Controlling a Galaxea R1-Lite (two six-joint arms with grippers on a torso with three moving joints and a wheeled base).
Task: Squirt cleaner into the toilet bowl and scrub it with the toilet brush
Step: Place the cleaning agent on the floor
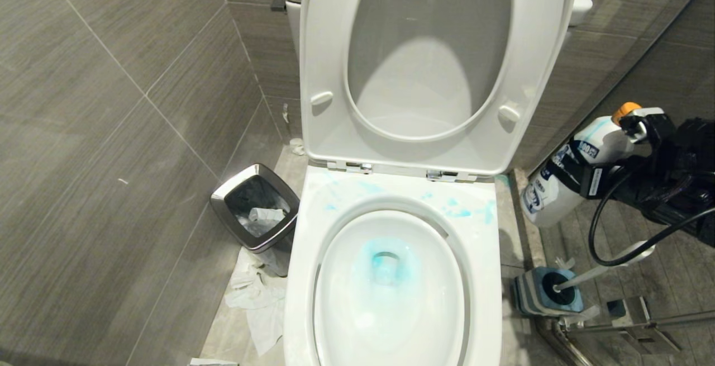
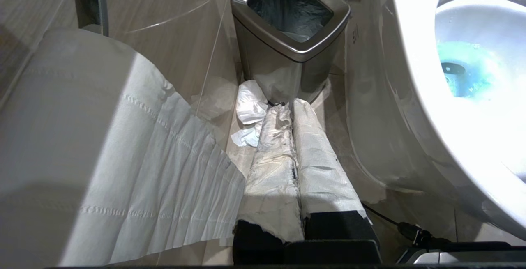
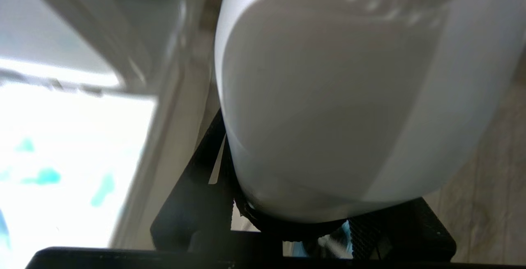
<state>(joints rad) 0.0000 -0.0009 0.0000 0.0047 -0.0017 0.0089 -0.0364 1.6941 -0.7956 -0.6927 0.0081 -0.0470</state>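
Observation:
The toilet bowl [image 1: 480, 276] fills the middle of the head view, seat and lid raised, with blue liquid pooled around its drain. To its right my right gripper [image 1: 576, 175] is shut on the cleaner [image 1: 550, 201], a white bottle held tilted with its orange cap uppermost. In the right wrist view the cleaner [image 3: 328, 96] sits between the black fingers [image 3: 193, 203]. Below it on the floor, the toilet brush [image 1: 606, 268] stands in its blue-and-grey holder. My left gripper [image 2: 289, 109] is shut, its fingers wrapped in paper, low beside the toilet bowl [image 2: 472, 117].
A steel-rimmed trash bin [image 1: 254, 209] stands left of the toilet, with crumpled paper [image 1: 257, 299] on the floor before it. A toilet paper roll [image 2: 61, 117] hangs close to my left gripper. Blue splashes [image 1: 458, 209] mark the rim behind the bowl. A metal fitting [image 1: 631, 315] sits at the right.

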